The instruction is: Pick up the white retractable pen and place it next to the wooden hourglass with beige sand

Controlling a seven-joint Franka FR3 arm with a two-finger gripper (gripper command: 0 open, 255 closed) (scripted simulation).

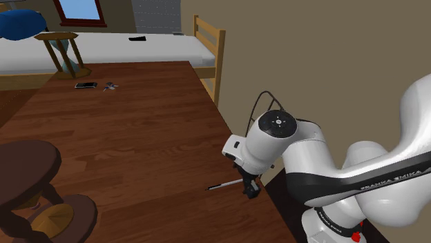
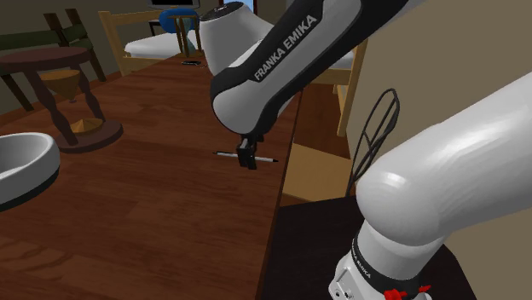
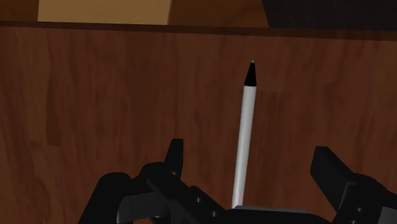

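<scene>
A slim white pen (image 3: pixel 243 137) with a black tip lies on the dark wooden table (image 1: pixel 131 138), close to the table's edge by the stand. My gripper (image 3: pixel 249 154) is low over it, open, one finger on each side of the barrel and neither touching it. In the shoulder view the pen (image 1: pixel 224 185) sticks out to the left of the gripper (image 1: pixel 250 188). The second exterior view has the gripper (image 2: pixel 248 158) straddling the pen (image 2: pixel 225 154). A dark wooden hourglass with tan sand (image 1: pixel 34 203) stands at the shoulder view's lower left; the hourglass (image 2: pixel 66 94) is well apart from the pen.
A second hourglass (image 1: pixel 65 52) stands at the table's far end, with a flat dark item (image 1: pixel 85 85) and a small metal object (image 1: pixel 110 86) near it. A white bowl (image 2: pixel 21 166) sits near the tan-sand hourglass. A wooden-framed bed (image 1: pixel 207 41) lies beyond the table.
</scene>
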